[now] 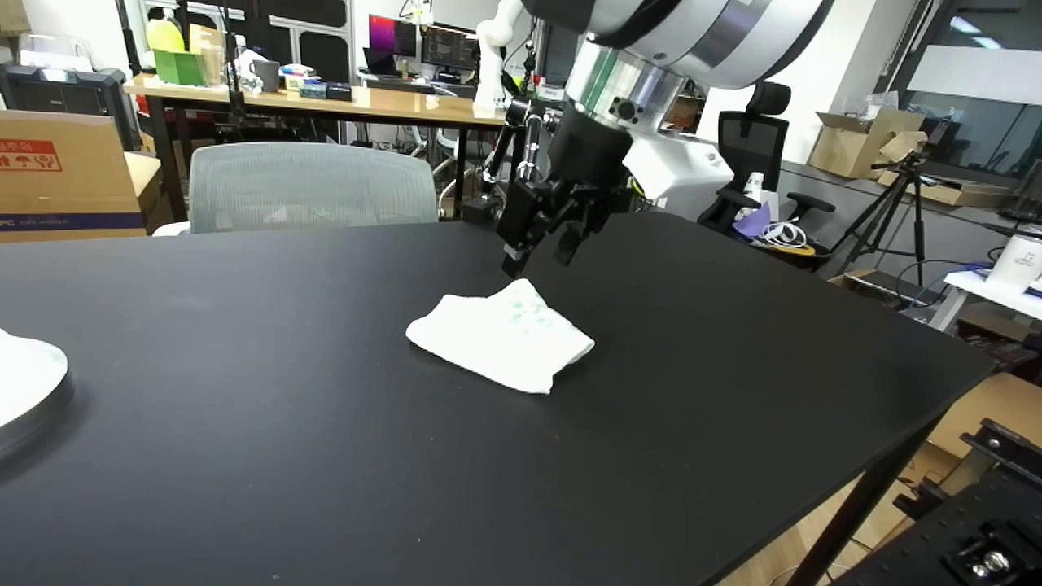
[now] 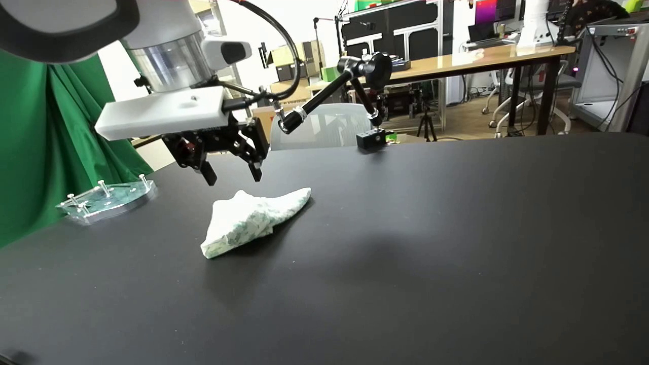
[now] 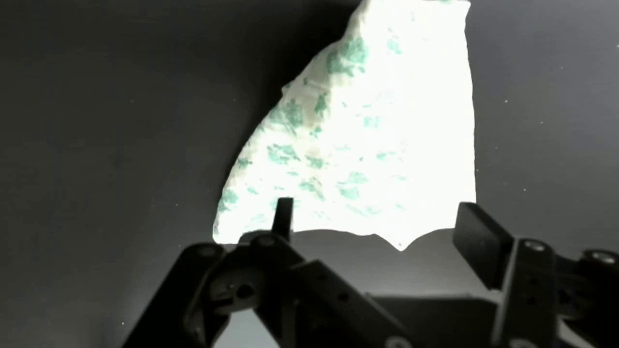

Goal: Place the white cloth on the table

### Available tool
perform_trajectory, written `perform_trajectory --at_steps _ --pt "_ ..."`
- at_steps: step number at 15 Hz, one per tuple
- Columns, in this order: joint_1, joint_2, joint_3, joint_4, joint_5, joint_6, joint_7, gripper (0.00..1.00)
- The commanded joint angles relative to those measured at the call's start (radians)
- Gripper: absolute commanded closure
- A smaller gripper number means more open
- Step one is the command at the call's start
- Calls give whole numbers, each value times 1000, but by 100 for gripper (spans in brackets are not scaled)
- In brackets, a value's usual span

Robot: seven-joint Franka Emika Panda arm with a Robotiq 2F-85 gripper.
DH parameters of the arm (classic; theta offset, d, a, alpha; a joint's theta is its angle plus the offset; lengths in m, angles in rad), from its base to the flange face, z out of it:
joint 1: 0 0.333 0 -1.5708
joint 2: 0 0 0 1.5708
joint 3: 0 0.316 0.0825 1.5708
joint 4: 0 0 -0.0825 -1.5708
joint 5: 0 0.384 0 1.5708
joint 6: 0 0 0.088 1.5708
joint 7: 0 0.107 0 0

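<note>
The white cloth [image 1: 505, 338] with green print lies folded and crumpled on the black table [image 1: 244, 423]. It also shows in an exterior view [image 2: 248, 218] and in the wrist view [image 3: 387, 135]. My gripper [image 1: 539, 260] is open and empty, with its fingers pointing down. It hangs a little above the table at one edge of the cloth, apart from it, in both exterior views [image 2: 233, 177]. In the wrist view the two fingertips [image 3: 376, 208] are wide apart, and a small pointed corner of the cloth shows between them.
A round white object [image 1: 28, 378] is cut off at the table's side. A clear plate with bolts [image 2: 109, 202] lies near a table edge by a green curtain [image 2: 30, 152]. A black jointed stand [image 2: 371, 139] is at the table's far edge, and a chair [image 1: 313, 187] is behind it.
</note>
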Motion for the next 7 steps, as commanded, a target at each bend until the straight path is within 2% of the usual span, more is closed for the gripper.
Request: perform_trajectory --at_steps 1,7 --pt "34 -83 -23 -43 -29 -24 40 0" --pt "31 -131 -16 -51 -29 -59 12 0"
